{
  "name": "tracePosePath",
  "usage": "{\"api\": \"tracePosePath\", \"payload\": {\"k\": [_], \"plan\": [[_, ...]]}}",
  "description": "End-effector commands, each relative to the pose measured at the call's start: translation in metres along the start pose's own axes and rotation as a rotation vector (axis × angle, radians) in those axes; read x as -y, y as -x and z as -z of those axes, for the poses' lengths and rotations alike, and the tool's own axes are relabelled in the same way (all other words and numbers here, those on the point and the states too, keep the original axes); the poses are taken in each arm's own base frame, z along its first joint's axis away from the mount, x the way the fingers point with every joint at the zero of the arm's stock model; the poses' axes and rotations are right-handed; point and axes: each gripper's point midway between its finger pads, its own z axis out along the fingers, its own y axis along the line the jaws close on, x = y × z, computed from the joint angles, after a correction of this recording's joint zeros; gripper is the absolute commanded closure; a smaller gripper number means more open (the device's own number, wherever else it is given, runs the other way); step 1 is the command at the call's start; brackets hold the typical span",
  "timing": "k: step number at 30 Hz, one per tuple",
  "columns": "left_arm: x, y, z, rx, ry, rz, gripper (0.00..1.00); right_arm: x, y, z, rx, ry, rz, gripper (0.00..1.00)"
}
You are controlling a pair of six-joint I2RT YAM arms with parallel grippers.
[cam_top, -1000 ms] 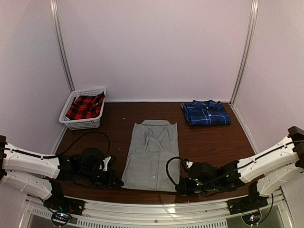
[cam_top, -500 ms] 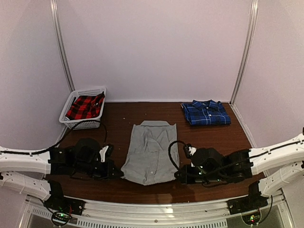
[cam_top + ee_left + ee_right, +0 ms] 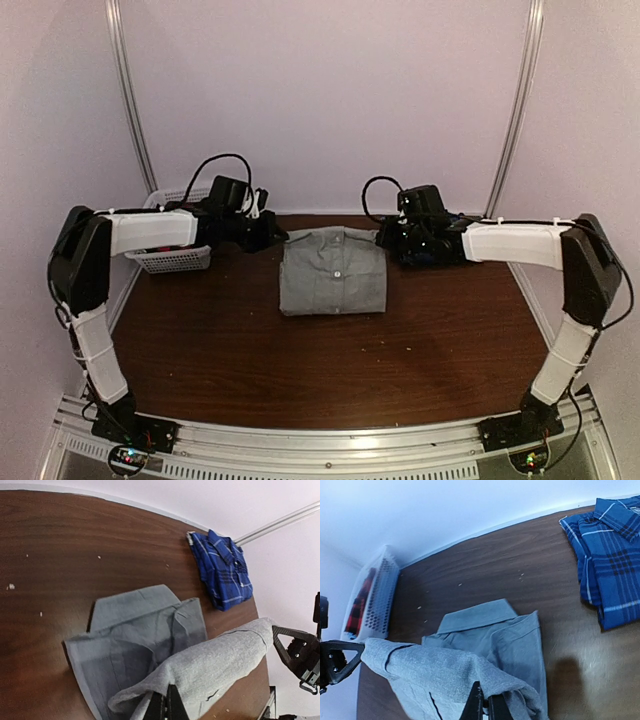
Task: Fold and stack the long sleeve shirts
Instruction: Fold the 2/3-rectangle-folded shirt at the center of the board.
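The light grey shirt (image 3: 333, 272) lies at the middle back of the table, doubled over on itself. My left gripper (image 3: 272, 235) and right gripper (image 3: 385, 237) are each shut on a corner of its bottom hem. They hold the hem stretched between them, just above the collar end. In the left wrist view the fingers (image 3: 167, 707) pinch the raised grey fabric (image 3: 220, 660). In the right wrist view the fingers (image 3: 485, 705) pinch the same fabric (image 3: 435, 667) over the collar (image 3: 480, 615). The folded blue plaid shirt (image 3: 612, 555) lies at the back right, mostly hidden behind my right arm in the top view (image 3: 432, 256).
A white basket (image 3: 175, 258) holding a red plaid garment stands at the back left, partly behind my left arm; it also shows in the right wrist view (image 3: 375, 600). White walls close the back and both sides.
Both grippers carried the grey shirt's bottom hem from the near edge up and over to the collar end, folding the shirt in half. Both arms now reach far across the table.
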Motion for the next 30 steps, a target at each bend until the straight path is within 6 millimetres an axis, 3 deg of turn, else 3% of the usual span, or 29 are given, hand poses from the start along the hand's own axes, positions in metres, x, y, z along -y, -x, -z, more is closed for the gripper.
{"api": "tracePosePath", "payload": {"k": [1, 4, 6, 8, 10, 13, 18, 23, 26, 30], "plan": [[-0.049, 0.021, -0.067, -0.033, 0.025, -0.042, 1.0, 0.029, 0.01, -0.084, -0.075, 0.032, 0.074, 1.0], [-0.077, 0.018, -0.102, -0.058, 0.039, -0.004, 1.0, 0.054, -0.011, -0.137, -0.175, -0.001, 0.091, 1.0], [-0.088, 0.011, -0.116, -0.084, 0.048, 0.017, 1.0, 0.062, -0.03, -0.16, -0.243, 0.009, 0.091, 1.0], [-0.096, 0.0, -0.12, -0.107, 0.057, 0.042, 1.0, 0.068, -0.048, -0.17, -0.294, 0.005, 0.094, 1.0], [-0.093, -0.007, -0.114, -0.104, 0.048, 0.047, 1.0, 0.072, -0.057, -0.165, -0.306, -0.024, 0.101, 1.0], [-0.085, -0.019, -0.102, -0.111, 0.04, 0.036, 1.0, 0.077, -0.073, -0.14, -0.315, -0.056, 0.079, 1.0], [-0.054, -0.036, -0.063, -0.1, 0.006, -0.007, 1.0, 0.076, -0.096, -0.072, -0.276, -0.06, 0.033, 1.0], [-0.026, -0.065, -0.018, -0.091, -0.011, -0.029, 1.0, 0.054, -0.106, -0.014, -0.221, -0.035, 0.033, 1.0], [-0.025, -0.089, 0.001, -0.105, 0.0, -0.011, 1.0, 0.036, -0.111, 0.006, -0.201, -0.013, 0.04, 1.0], [-0.045, -0.106, 0.025, -0.075, 0.08, 0.006, 1.0, 0.016, -0.114, 0.021, -0.172, 0.006, 0.061, 1.0]]}}
